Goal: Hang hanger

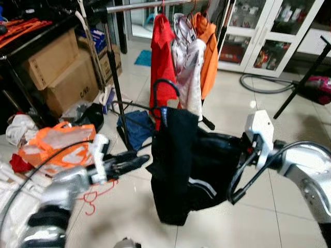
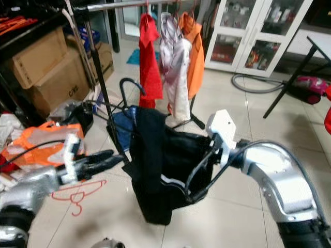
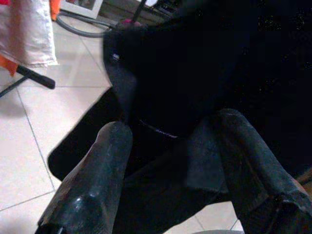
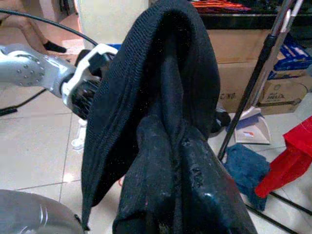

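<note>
My right fingers are clamped on the black garment, which hangs on a black hanger below the rail. My left fingers are spread apart, just short of the garment's edge.

Head stereo looks down; wrist cameras close on black garment.

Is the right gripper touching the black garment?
Touching. The right wrist view shows the right gripper with its fingers closed on the folds of the black garment.
</note>
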Controlling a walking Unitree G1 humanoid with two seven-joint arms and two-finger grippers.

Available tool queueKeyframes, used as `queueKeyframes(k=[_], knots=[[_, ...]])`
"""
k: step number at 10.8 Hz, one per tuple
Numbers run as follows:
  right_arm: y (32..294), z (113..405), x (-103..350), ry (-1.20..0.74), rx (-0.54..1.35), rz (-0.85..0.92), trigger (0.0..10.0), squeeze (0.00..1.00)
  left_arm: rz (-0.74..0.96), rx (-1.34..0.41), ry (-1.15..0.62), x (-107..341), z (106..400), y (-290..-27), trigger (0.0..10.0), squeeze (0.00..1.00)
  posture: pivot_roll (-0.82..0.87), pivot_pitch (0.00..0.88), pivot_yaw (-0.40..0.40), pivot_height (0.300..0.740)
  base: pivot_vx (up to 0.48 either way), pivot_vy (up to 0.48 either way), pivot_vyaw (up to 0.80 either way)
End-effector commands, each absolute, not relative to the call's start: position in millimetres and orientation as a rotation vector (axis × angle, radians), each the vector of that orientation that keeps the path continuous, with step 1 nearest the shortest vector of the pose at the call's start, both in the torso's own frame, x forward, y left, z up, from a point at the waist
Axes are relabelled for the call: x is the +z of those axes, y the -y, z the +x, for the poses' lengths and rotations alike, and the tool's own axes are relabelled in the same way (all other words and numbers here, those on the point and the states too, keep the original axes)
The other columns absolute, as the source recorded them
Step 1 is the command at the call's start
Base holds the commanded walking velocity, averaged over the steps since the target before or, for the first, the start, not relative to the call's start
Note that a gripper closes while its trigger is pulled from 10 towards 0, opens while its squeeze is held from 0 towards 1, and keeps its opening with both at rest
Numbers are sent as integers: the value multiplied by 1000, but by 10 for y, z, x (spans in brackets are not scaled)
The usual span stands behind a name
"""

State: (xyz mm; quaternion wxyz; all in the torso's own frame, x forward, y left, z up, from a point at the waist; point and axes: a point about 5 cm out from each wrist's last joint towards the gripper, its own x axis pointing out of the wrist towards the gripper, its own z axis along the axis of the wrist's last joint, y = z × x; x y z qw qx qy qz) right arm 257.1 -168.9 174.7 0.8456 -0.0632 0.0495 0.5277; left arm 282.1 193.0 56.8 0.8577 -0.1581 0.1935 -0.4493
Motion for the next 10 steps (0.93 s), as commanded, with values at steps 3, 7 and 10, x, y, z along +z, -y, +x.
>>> queueKeyframes(k=[3,7,10], knots=[[1636,2502,1899,-43,1154,-164,0,0,-289,-865,-389,584,2976,-1854,10000,0,-136,33,6,740,0,0,0],[1626,2404,1869,-63,1173,-163,0,0,-372,-725,-361,630,3154,-1915,10000,0,-149,37,13,740,0,0,0],[1575,2368,1925,-42,1198,-139,0,0,-560,-789,-401,525,3122,-1669,10000,0,-148,42,12,740,0,0,0]])
